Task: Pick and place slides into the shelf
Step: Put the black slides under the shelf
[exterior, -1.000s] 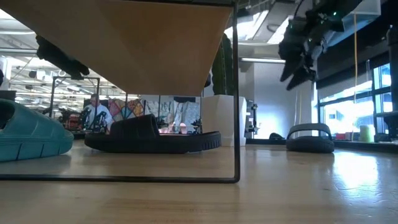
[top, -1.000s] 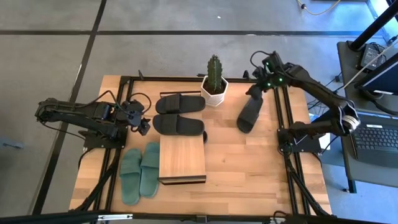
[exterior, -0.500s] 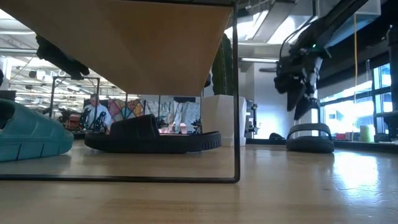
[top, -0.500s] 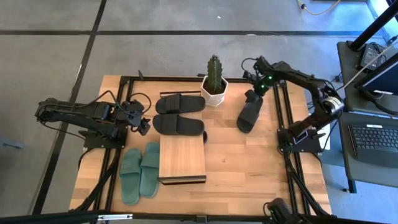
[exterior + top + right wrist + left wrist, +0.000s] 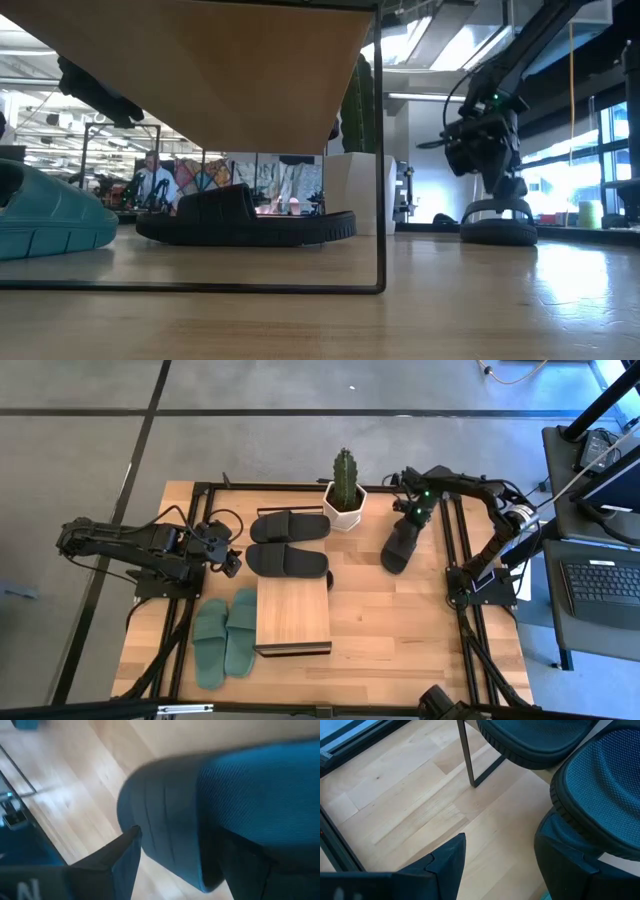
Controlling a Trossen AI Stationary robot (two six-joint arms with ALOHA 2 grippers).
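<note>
Now the right claw (image 5: 410, 520) sits low over the strap end of a lone black slide (image 5: 400, 547), its fingers spread to either side of the strap and not closed on it. That slide lies flat on the worktop (image 5: 400, 630), right of the potted cactus (image 5: 345, 490). The shelf (image 5: 293, 618) stands mid-worktop, with two black slides (image 5: 288, 544) on top of it and the green pair (image 5: 225, 640) at its left. The left claw (image 5: 232, 560) waits with fingers apart beside the nearer black slide.
</note>
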